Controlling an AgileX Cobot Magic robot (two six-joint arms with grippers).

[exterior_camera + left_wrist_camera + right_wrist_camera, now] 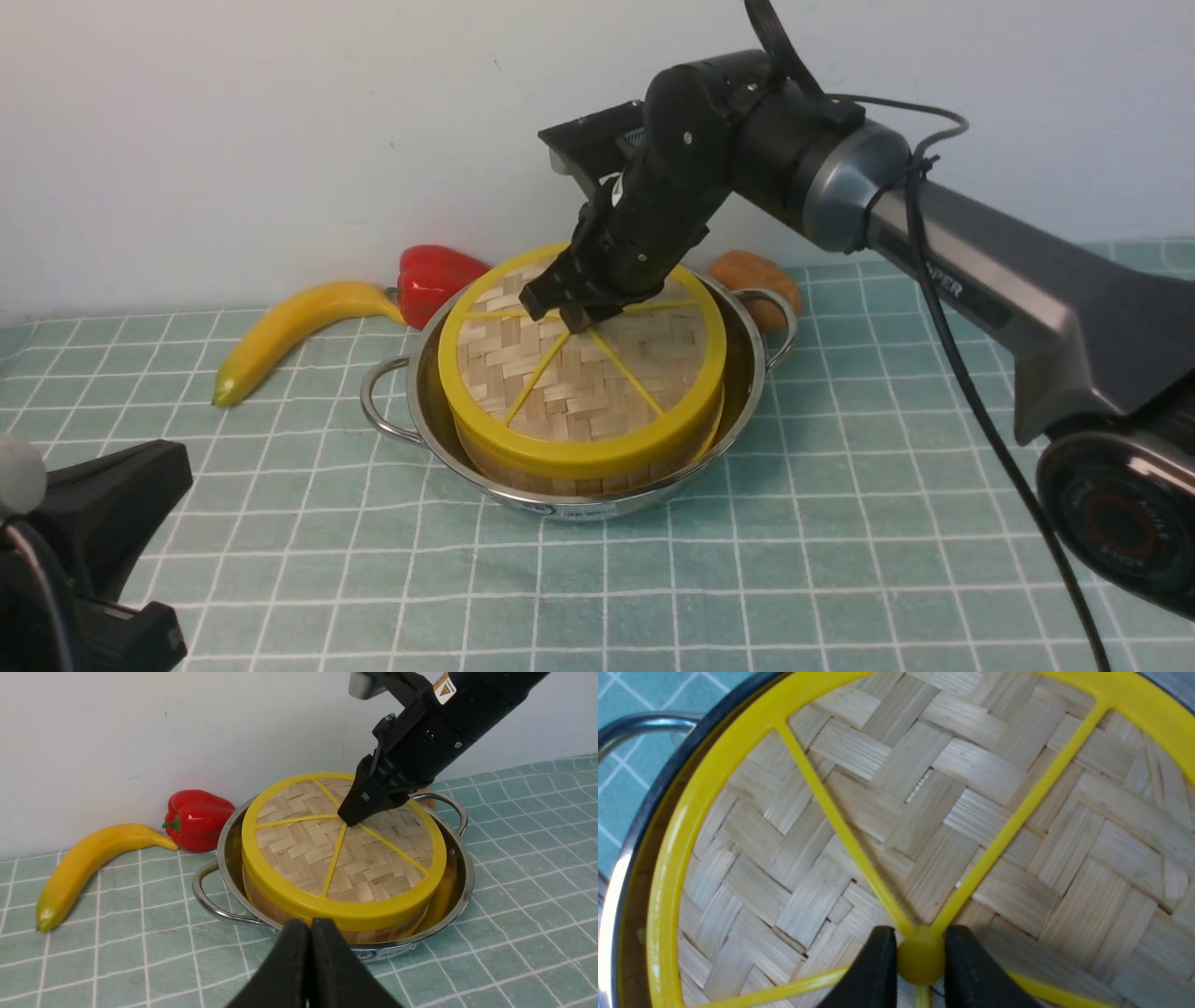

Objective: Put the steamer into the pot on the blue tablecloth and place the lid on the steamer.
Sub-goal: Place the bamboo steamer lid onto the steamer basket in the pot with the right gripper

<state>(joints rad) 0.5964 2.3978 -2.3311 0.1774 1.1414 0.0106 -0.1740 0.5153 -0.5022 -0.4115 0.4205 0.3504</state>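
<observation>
The shiny steel pot (747, 373) stands on the blue tablecloth (840, 523). Inside it sits the steamer (523, 471), with only its woven side wall showing below the lid (597, 383). The lid, a yellow-rimmed woven disc with yellow spokes, lies on top of the steamer. My right gripper (569, 313) reaches down onto the lid's middle. In the right wrist view its fingers are shut on the yellow hub (920, 961). My left gripper (309, 926) hangs shut and empty in front of the pot, near the table's front left.
A yellow banana (280, 331) and a red pepper (434, 280) lie behind the pot on the left, by the white wall. A brown-orange rounded item (756, 275) sits behind the pot's right handle (780, 317). The right arm crosses above the table's right side.
</observation>
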